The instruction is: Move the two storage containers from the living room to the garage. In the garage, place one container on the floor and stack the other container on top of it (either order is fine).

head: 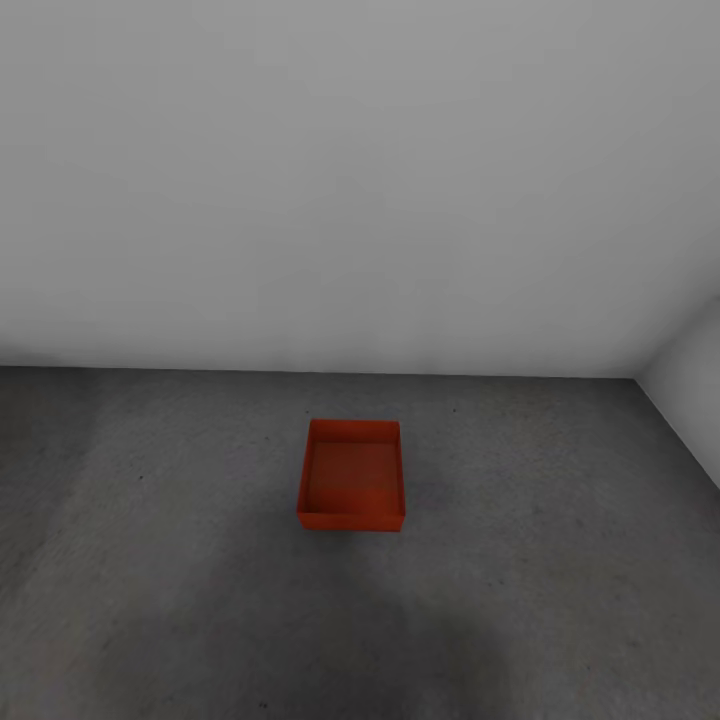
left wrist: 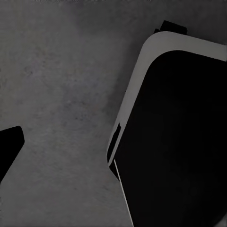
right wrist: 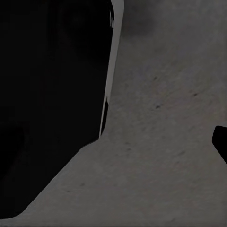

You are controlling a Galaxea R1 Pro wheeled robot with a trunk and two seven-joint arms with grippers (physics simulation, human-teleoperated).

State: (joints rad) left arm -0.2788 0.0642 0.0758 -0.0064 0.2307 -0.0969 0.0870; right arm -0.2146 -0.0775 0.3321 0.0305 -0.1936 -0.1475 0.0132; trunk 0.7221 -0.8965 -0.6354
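One orange-red storage container (head: 352, 478) sat upright and open-topped on the dark grey floor (head: 560, 560) of the garage. It lay well out from the plain white wall (head: 360, 180) behind it, roughly midway along that wall, and well apart from the corner where a second white wall (head: 690, 395) met the first. Its inside was bare. The container's long sides ran away from the camera, and the wall farthest from the camera stood parallel to the white wall behind. A soft dark shadow spread over the floor on the camera's side of the container.

In the left wrist view, a large black body with a pale grey rounded edge (left wrist: 142, 71), part of the robot, hung above the rough grey floor (left wrist: 56, 75), and one dark fingertip (left wrist: 9, 146) of the left claw poked in from the side. The right wrist view showed a like black mass with a grey edge (right wrist: 111, 71) over the same floor (right wrist: 161, 161), with a sliver of a dark fingertip (right wrist: 221, 142) at the border. For both claws I could not tell whether they were released or clenched.
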